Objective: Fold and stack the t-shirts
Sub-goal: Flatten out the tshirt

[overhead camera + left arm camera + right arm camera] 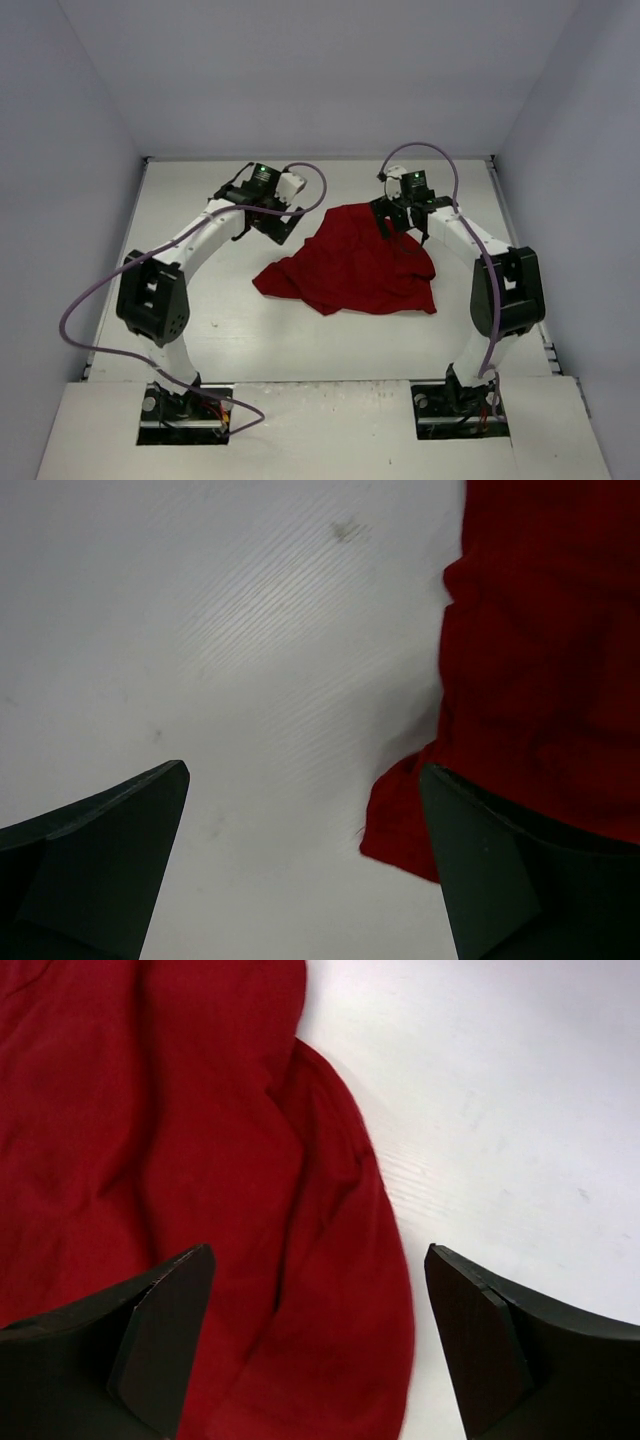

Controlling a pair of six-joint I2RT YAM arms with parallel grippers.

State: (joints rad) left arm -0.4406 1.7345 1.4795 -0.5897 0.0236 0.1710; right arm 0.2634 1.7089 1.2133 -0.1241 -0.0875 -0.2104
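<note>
Crumpled dark red cloth t-shirt [355,265] lies mid white table [200,330], long axis running left to right. Both pincers gape empty: right pincer [320,1255] above its far-right edge, nearer; left pincer [305,780] mostly over bare table beside its far-left edge

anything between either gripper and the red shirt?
Nothing visible. The t-shirt lies crumpled on the table with no other object near it. The left gripper is open at its edge; the right gripper is open over its edge.
</note>
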